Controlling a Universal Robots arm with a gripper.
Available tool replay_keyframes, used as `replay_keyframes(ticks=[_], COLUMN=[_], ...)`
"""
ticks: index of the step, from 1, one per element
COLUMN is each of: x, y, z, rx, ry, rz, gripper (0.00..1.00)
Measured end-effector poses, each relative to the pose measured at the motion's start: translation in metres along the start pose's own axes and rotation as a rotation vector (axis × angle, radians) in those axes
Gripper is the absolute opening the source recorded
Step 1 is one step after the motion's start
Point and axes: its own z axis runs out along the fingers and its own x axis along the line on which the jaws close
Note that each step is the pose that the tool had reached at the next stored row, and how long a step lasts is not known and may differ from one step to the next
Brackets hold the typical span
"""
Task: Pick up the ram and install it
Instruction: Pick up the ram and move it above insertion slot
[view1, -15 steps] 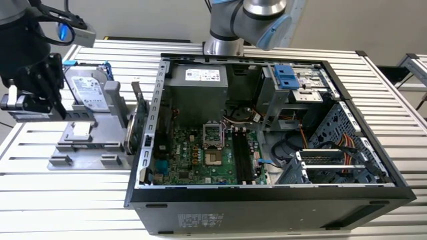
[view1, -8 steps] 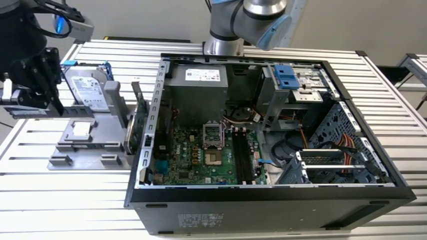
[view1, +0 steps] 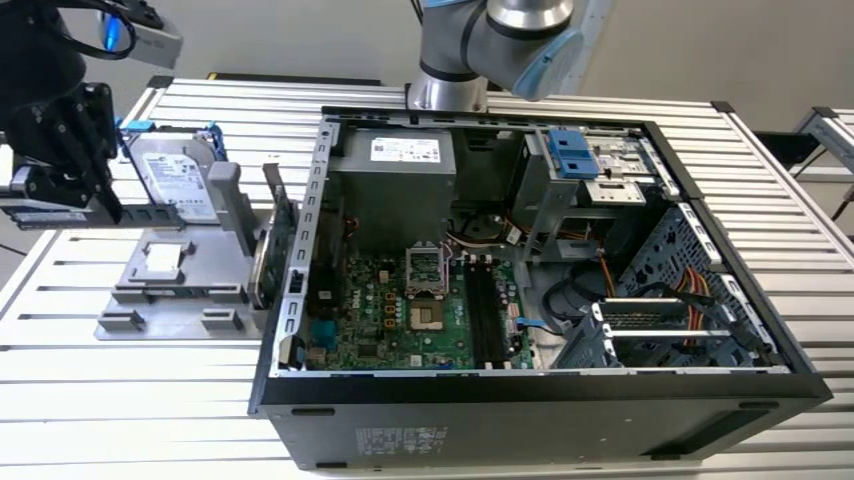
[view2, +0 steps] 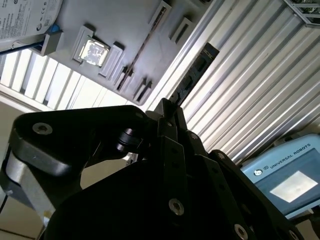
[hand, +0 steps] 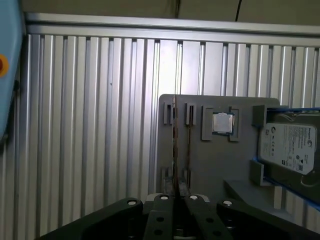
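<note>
In the exterior view my black gripper (view1: 56, 195) hangs above the slatted table at the far left, left of the grey fixture plate (view1: 174, 300). It is shut on the ram (view1: 47, 215), a thin dark stick that lies level under the fingers. In the second wrist view the ram (view2: 196, 67) juts out past the closed gripper (view2: 170, 112). The first wrist view has the ram (hand: 174, 145) edge-on, as a thin line rising from the gripper (hand: 175, 200). The open computer case (view1: 534, 395) lies to the exterior view's right, with long black memory slots (view1: 483, 310) on its motherboard.
On the fixture plate stand a silver hard drive (view1: 174, 175) in blue brackets and a small square chip (view1: 160, 258). A green expansion card (view1: 274, 250) stands upright between the plate and the case wall. The arm's base (view1: 447, 60) rises behind the case. A blue pendant (view2: 290, 175) lies nearby.
</note>
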Motion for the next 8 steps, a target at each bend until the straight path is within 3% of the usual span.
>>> replay_keyframes(ticks=[8], x=[0.0], y=[0.0002], z=[-0.009], rx=[0.0001], ry=[-0.0001], rz=[0.0], gripper=[0.0])
